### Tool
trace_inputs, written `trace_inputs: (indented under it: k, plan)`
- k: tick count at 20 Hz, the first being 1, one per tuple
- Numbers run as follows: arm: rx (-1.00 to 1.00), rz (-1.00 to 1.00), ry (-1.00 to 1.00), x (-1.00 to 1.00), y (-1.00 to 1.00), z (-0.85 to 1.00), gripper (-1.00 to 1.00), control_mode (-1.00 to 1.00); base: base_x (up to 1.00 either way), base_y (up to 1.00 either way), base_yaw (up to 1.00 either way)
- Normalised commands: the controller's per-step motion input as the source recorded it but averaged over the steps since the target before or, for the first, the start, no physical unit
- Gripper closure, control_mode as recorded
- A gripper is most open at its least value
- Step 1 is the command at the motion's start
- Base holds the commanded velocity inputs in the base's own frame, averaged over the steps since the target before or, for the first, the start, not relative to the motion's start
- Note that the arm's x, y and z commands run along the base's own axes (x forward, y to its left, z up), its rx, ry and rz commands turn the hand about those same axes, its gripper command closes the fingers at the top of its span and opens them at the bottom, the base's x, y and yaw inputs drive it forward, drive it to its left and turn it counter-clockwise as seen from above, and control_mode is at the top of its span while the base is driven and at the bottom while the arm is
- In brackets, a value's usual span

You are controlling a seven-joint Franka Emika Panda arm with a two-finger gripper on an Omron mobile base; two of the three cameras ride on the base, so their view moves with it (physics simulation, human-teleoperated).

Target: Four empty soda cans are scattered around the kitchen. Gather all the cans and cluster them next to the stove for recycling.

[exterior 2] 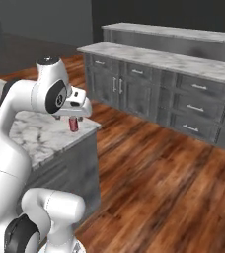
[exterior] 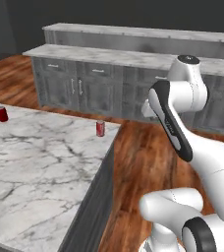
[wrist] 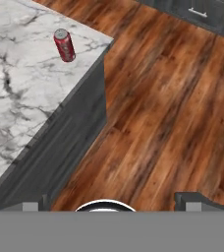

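The white arm rises from its base, folds sharply at a dark-jointed elbow held high, and carries its wrist forward at about the height of that elbow. In the right base view the hand hangs below the wrist housing and points downward, its short fingers barely showing under the white casing. In the hand view the two dark fingertips stand far apart at the lower corners, with nothing between them, so the hand is spread wide and holds nothing.

Soda can top hidden behind hand; marble island counter cut off at left, bottom edges.
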Motion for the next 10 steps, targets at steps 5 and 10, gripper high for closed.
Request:
trace_inputs:
  k: [5, 10]
  plan:
    - [0.00, 0.00, 0.00, 0.00, 0.00, 0.00, -1.00, 1.00, 0.34, -0.30, 0.24]
    - [0.00, 0.00, 0.00, 0.00, 0.00, 0.00, -1.00, 1.00, 0.36, -0.30, 0.23]
